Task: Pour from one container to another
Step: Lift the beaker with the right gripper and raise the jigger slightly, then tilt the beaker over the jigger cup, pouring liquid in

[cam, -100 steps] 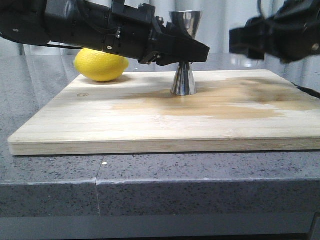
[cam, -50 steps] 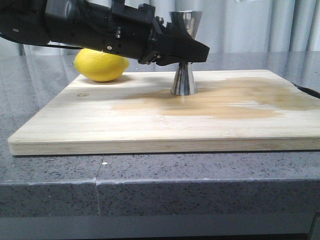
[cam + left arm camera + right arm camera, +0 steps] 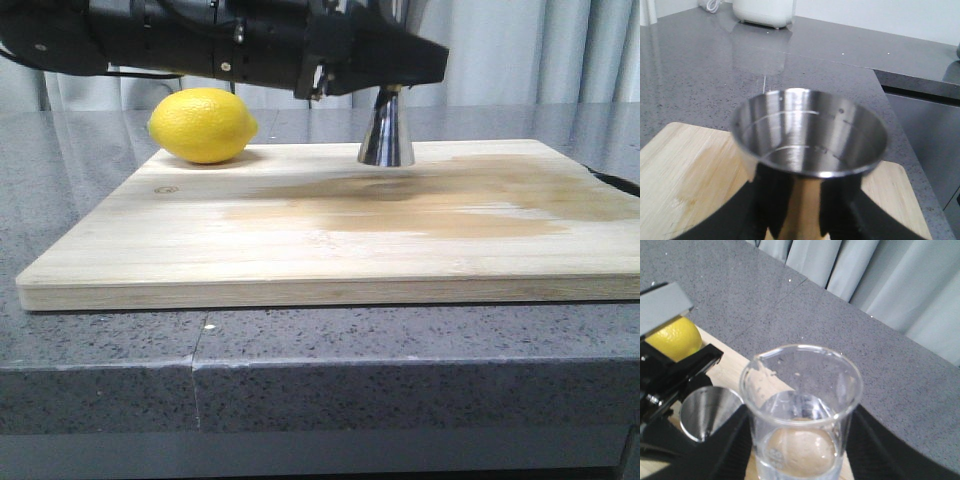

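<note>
My left gripper is shut on the waist of the steel jigger, which hangs a little above the wooden board; only its lower cone shows below the black fingers. In the left wrist view the jigger's open upper cup fills the middle, with my left gripper clamped on it from both sides. My right gripper is shut on the clear glass beaker, held upright, lip toward the jigger beside and below it. The right gripper is out of the front view.
A yellow lemon lies at the board's far left corner, also seen as the lemon behind the left arm. A darker damp patch spreads over the board's right half. Grey stone counter surrounds it; curtains hang behind.
The left gripper has lifted the jigger off the board and shifted it slightly right. The right arm, at the upper right earlier, has left the front view.
</note>
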